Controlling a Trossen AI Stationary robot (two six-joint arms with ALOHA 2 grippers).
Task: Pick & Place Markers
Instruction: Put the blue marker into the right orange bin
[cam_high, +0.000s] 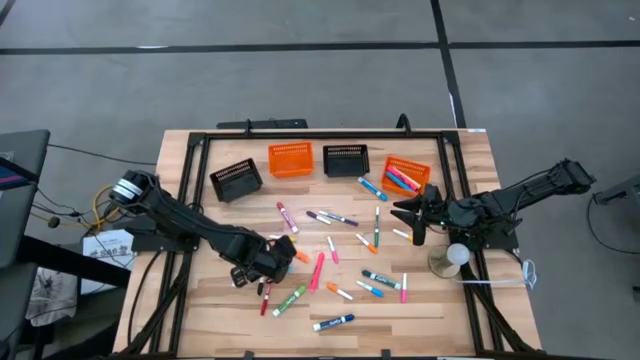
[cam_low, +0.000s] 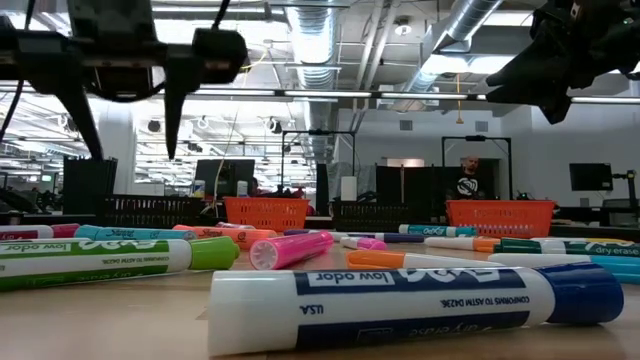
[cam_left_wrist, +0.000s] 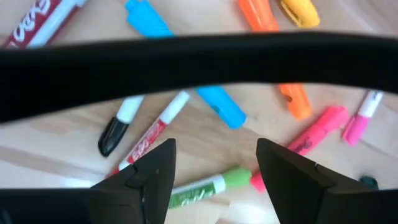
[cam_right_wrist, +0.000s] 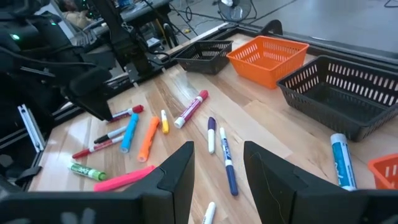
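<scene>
The markers lie scattered over the middle and near half of the wooden bench, with a few more inside the orange basket at the far right corner of the bench.

The left claw hangs low over the left part of the scatter, its two fingers apart with nothing between them. In the left wrist view the fingertips frame a green-capped marker on the wood below. Just beyond them lie a red marker and a black-capped marker. Farther out are a light blue marker, an orange marker and a pink marker. None of these touches the fingers.

The right claw is held above the bench toward its right edge, beside the orange basket with markers. Its fingers stand apart and hold nothing. In the right wrist view two dark blue markers lie on the wood just beyond the gap between the fingers, and a red-capped white marker lies farther toward the far edge.

Along the far edge stand a black basket, an empty orange basket and another black basket. The low view shows a blue-capped marker lying closest to the near edge of the bench.
</scene>
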